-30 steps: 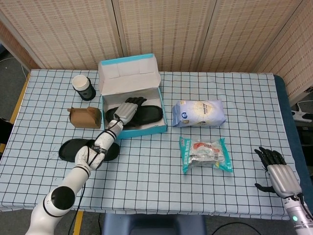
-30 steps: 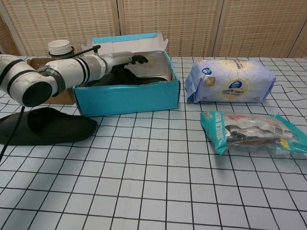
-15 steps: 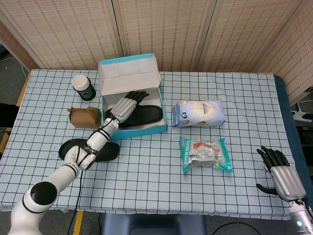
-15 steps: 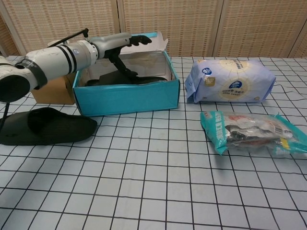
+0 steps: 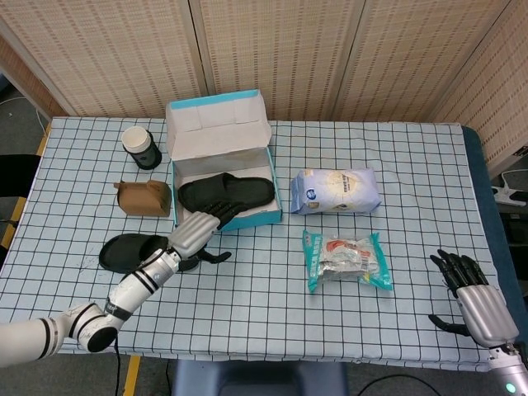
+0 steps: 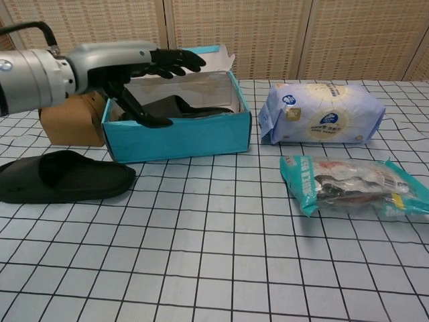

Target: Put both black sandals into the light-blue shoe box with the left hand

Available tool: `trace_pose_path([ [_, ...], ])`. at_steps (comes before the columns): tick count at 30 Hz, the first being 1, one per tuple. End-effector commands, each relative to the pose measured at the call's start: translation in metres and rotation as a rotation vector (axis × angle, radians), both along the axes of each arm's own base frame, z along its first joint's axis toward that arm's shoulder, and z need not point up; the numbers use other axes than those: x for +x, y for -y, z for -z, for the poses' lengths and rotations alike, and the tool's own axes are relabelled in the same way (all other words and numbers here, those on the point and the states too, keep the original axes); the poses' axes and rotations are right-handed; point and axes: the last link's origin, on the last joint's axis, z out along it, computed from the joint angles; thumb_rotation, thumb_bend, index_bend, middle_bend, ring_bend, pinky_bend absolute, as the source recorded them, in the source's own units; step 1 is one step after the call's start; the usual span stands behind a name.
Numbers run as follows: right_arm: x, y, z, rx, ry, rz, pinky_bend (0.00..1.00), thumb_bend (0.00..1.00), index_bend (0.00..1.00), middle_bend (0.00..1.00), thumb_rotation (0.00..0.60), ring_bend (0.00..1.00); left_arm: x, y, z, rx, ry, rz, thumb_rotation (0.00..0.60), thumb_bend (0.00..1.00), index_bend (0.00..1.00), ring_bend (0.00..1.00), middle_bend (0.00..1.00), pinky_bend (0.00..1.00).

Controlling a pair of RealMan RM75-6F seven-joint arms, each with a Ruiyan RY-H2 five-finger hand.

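Observation:
One black sandal (image 5: pixel 227 194) lies inside the light-blue shoe box (image 5: pixel 249 219), whose lid stands open at the back. The chest view shows that sandal (image 6: pixel 191 111) behind the box's front wall (image 6: pixel 181 139). A second black sandal (image 5: pixel 128 250) (image 6: pixel 64 178) lies flat on the table, left of the box and in front of it. My left hand (image 5: pixel 196 235) (image 6: pixel 144 64) hovers by the box's front left corner, fingers spread, holding nothing. It is just right of the loose sandal. My right hand (image 5: pixel 474 301) hovers open at the table's near right corner.
A paper cup (image 5: pixel 142 147) and a small brown carton (image 5: pixel 144 198) (image 6: pixel 67 121) stand left of the box. A lavender pack of wipes and a teal snack packet (image 5: pixel 346 260) (image 6: pixel 355 184) lie to its right.
My left hand has let go of the sandal in the box and drawn back out, toward the front left. It now hangs beside the sandal on the table. The right hand has barely moved.

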Motion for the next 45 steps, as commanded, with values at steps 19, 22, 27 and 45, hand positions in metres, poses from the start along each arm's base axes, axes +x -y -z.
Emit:
trace_pose_path([
  [19,0.015,-0.026,-0.034,-0.146,0.109,-0.111,0.00,0.06,0.00,0.00,0.600,0.00,-0.156,0.071,-0.037,0.242,-0.311,-0.437,0.600,0.28,0.00,0.00,0.00,0.02],
  [22,0.015,-0.027,-0.035,-0.148,0.115,-0.116,0.00,0.06,0.00,0.00,0.600,0.00,-0.161,0.073,-0.033,0.248,-0.320,-0.438,0.600,0.27,0.00,0.00,0.00,0.02],
  [27,0.017,-0.030,-0.035,-0.109,0.142,-0.126,0.00,0.06,0.00,0.00,0.600,0.00,-0.170,0.068,-0.022,0.229,-0.326,-0.469,0.600,0.28,0.00,0.00,0.00,0.02],
  [45,0.015,-0.025,-0.033,-0.085,0.134,-0.104,0.00,0.06,0.00,0.00,0.600,0.00,-0.177,0.040,0.011,0.148,-0.343,-0.488,0.600,0.28,0.00,0.00,0.00,0.01],
])
